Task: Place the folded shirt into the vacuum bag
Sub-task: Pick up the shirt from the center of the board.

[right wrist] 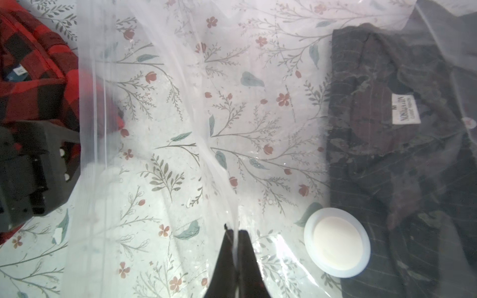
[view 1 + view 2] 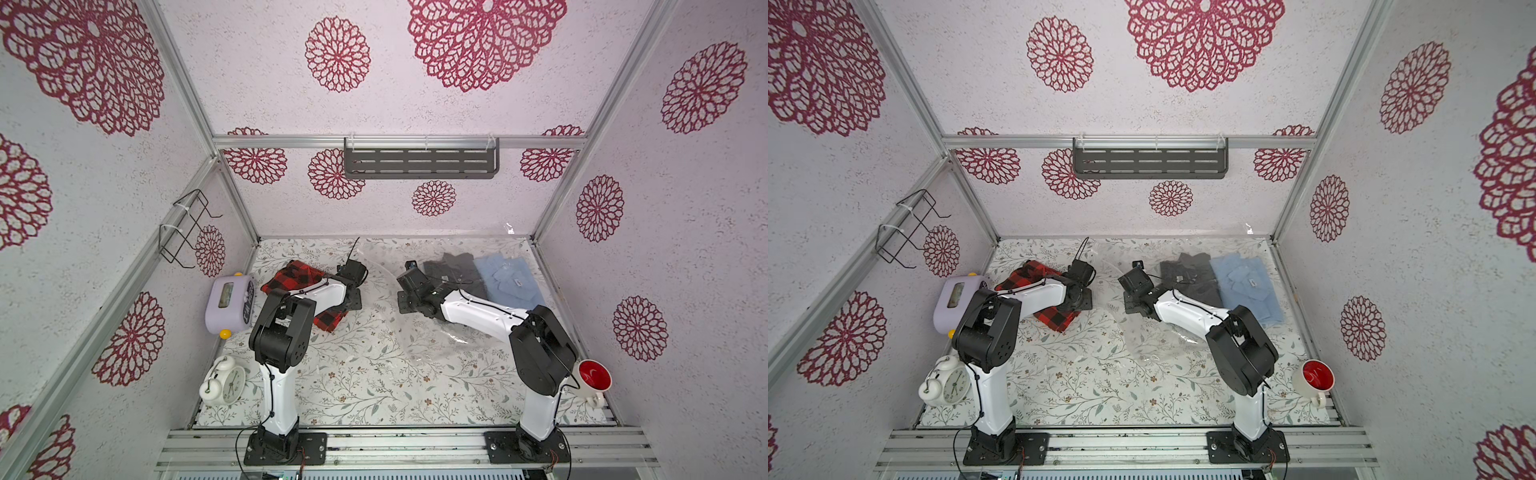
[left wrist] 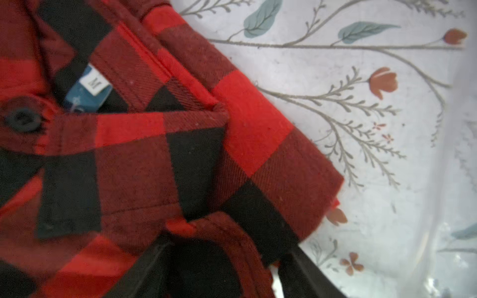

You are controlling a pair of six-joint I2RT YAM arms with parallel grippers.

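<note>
Pinching the top film of the vacuum bag with the right gripper, clamped tight, presumably to hold the mouth open. Lies spread on the bench, centre-right in both top views, zip strip just beside the folded shirt at centre-left. Straddling that shirt's edge with the left gripper, jaws half-wide — can't tell if gripped yet.

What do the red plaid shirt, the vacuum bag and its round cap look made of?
Plaid shirt: soft woven flannel, probably cotton, matte; twill weave and fuzzy nap show. Vacuum bag: thin clear plastic film, glossy; the floral table cover shows through, with glare and creases. Valve cap: smooth white moulded plastic, likely; rim slightly translucent.
</note>
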